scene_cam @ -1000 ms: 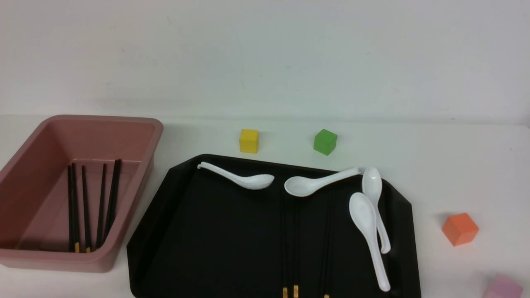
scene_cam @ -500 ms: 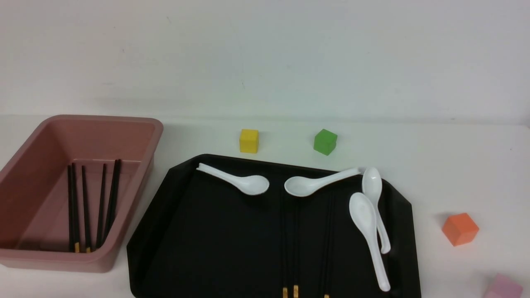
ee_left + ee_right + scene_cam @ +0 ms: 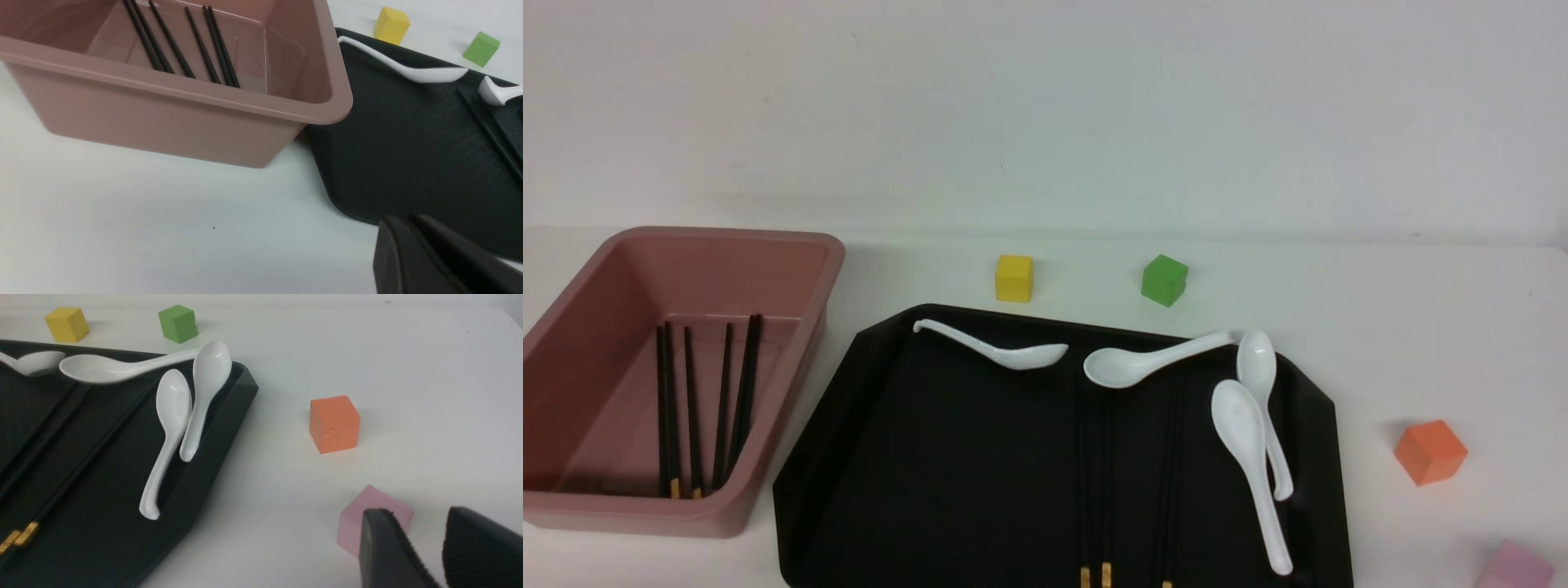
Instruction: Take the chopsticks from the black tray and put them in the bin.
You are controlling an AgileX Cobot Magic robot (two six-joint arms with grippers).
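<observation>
Still 4 chopsticks inside black tray.

The bin is dusty pink, the tray black. The chopsticks are black with gold bands. White spoons, and yellow, green, orange and pink blocks on a white bench.

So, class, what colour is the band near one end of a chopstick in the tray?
Gold, clearest in the right wrist view.
</observation>
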